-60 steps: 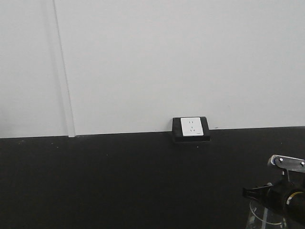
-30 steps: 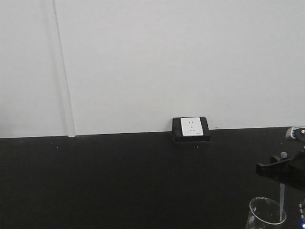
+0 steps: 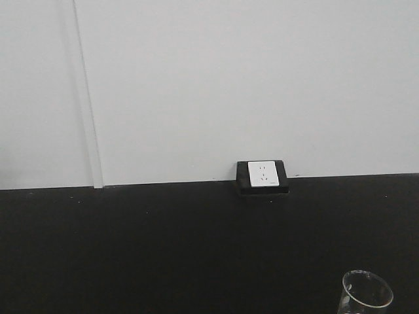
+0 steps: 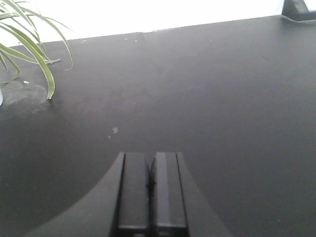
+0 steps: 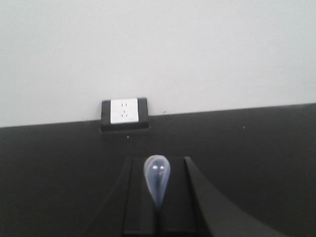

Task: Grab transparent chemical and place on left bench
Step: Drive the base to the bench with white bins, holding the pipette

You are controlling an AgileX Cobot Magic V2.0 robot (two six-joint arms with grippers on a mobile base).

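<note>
the right claw [image 5: 158,165] is clenched on the transparent pipette [image 5: 157,181]. its clear bulb pokes up between the fingers at bottom centre of the wrist view, over the black worktop [image 5: 256,148], with the white wall socket [image 5: 124,111] up and to the left. the left claw [image 4: 149,160] is pressed closed on nothing, with plant leaves [image 4: 45,76] at upper left. a glass beaker [image 3: 366,296] peeks in at the front view's lower right.

light: even, diffuse, no hard shadows | wall [image 4: 148,15] blown out white in left wrist view | worktop [image 3: 163,248] matte, dark, grainy | pipette bulb [image 5: 157,180] close, soft-focused, two small glints
</note>
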